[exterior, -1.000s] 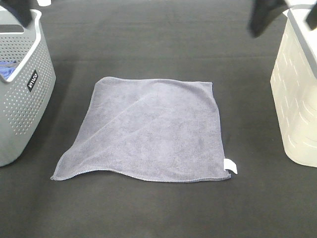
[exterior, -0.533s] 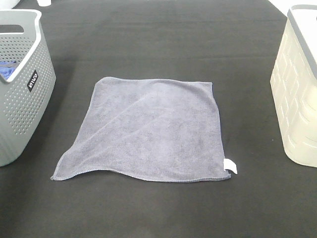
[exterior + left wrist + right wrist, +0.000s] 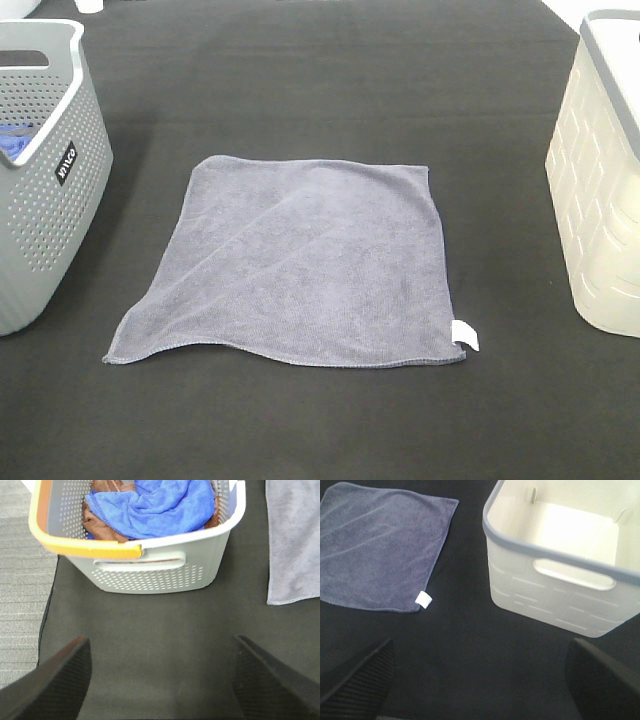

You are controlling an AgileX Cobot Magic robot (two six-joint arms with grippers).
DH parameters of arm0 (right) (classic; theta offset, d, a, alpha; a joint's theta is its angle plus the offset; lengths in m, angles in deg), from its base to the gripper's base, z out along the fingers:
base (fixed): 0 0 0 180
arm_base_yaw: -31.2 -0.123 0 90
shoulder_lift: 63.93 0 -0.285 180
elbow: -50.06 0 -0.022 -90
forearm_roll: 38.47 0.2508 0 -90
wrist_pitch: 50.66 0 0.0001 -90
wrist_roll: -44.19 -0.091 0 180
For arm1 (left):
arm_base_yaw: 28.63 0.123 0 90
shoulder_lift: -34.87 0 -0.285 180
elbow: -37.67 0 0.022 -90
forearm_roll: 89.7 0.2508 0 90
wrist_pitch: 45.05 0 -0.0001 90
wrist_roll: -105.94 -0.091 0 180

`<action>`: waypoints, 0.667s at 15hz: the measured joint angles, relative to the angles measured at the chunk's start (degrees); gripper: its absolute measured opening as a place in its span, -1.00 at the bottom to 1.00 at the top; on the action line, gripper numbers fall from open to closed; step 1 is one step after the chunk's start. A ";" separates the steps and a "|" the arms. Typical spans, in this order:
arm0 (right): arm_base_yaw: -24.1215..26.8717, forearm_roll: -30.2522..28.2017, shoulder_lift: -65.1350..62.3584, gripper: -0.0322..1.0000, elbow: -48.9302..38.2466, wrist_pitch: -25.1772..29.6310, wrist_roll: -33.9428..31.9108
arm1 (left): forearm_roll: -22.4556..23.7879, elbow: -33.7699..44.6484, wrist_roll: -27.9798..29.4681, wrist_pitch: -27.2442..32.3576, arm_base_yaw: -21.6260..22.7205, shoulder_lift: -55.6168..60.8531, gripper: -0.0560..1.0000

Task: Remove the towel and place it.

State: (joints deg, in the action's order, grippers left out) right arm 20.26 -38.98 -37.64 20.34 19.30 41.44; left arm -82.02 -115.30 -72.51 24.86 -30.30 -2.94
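The grey-lavender towel (image 3: 300,265) lies spread flat on the black table, between two baskets, its small white tag (image 3: 466,335) at the near right corner. It also shows in the right wrist view (image 3: 377,545) and partly in the left wrist view (image 3: 295,540). Neither gripper shows in the exterior view. My left gripper (image 3: 160,680) is open and empty above bare table, near the grey basket. My right gripper (image 3: 480,685) is open and empty above bare table, near the white basket.
A grey perforated basket (image 3: 45,215) stands at the left edge; the left wrist view shows its rim (image 3: 80,547) and a bright blue cloth (image 3: 155,505) over brown cloth inside. A white basket (image 3: 605,200) stands at the right, empty inside (image 3: 570,525).
One second ago both arms showed at the top corners of the exterior view; they have since left the view. The towel has not moved.
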 joint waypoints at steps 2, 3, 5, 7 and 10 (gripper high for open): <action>0.00 0.52 -7.22 0.69 -6.93 0.00 1.83 | 0.29 6.42 0.00 0.00 0.00 9.45 0.44; 0.00 1.38 -9.85 0.69 -9.05 0.00 2.75 | 0.40 9.17 0.00 -0.40 0.00 12.89 0.44; 0.00 1.78 -15.01 0.69 -12.20 0.00 2.75 | 0.40 13.58 0.00 -3.27 0.00 19.25 0.44; 0.00 1.78 -18.56 0.67 -14.90 0.06 4.58 | 0.17 16.90 0.00 -5.04 0.00 23.95 0.44; 0.00 2.06 -18.74 0.57 -18.79 -0.06 7.10 | -0.23 20.05 0.00 -7.10 0.00 28.71 0.44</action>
State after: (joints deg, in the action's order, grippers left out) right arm 20.26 -36.92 -56.38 1.55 19.24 48.55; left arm -82.25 -95.25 -72.51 17.75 -30.30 25.76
